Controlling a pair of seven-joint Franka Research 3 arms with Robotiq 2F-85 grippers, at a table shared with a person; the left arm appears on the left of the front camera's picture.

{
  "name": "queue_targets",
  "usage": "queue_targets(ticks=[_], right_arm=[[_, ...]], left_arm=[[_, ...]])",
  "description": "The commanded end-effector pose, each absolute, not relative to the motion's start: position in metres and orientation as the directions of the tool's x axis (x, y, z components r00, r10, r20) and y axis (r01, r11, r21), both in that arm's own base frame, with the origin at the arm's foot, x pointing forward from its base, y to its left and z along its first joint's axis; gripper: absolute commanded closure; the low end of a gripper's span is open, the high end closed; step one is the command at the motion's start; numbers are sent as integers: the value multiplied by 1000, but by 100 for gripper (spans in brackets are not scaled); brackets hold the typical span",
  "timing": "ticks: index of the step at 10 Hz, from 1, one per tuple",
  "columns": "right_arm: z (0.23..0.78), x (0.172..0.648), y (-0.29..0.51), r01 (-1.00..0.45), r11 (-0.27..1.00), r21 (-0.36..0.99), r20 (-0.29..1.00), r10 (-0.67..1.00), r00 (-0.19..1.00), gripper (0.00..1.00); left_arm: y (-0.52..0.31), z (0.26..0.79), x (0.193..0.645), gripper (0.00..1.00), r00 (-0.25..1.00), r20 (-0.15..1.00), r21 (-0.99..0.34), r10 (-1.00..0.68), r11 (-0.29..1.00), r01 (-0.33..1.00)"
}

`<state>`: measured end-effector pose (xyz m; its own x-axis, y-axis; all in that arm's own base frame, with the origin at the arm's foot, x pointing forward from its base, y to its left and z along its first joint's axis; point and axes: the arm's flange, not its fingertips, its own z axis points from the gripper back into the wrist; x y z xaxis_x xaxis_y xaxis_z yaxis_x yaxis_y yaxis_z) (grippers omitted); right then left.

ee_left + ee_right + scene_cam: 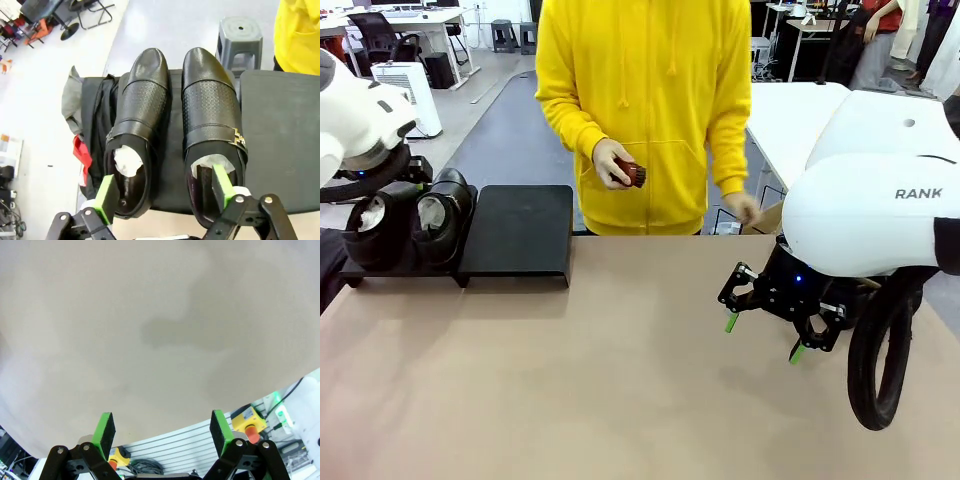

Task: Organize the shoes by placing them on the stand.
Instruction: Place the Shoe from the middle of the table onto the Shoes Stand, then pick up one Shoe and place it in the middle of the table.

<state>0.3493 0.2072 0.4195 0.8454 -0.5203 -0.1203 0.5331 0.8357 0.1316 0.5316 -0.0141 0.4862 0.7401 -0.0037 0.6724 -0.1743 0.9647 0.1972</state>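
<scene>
Front view: both shoes (410, 225) are sitting on the stand (520, 235) at the tabletop's (620, 380) far left corner, with the right gripper (763, 337) hanging spread, well apart from them. Left wrist view: the left gripper (165, 192), fingers apart, is hovering over their heels, toes pointing away. Right wrist view: its fingers (105, 432) are gaping over bare tabletop.

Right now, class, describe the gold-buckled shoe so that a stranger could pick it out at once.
At the table's far left edge sits a low black stand bearing two glossy black dress shoes. Pick the shoe beside the bare platform; a gold buckle sets it apart from its neighbour.
</scene>
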Motion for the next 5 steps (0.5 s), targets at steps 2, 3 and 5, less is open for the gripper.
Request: queue_targets(ticks=[2, 3, 5], right_arm=[[421, 350, 206, 524, 842, 127, -107, -514, 851, 0], [421, 350, 206, 524, 842, 127, -107, -514, 851, 0], [421, 350, 206, 524, 842, 127, -107, -514, 851, 0]], left_arm=[[-13, 469, 543, 0, 761, 649, 206, -13, 965, -159], [-13, 469, 543, 0, 761, 649, 206, -13, 965, -159], [-13, 469, 543, 0, 761, 649, 206, -13, 965, -159]])
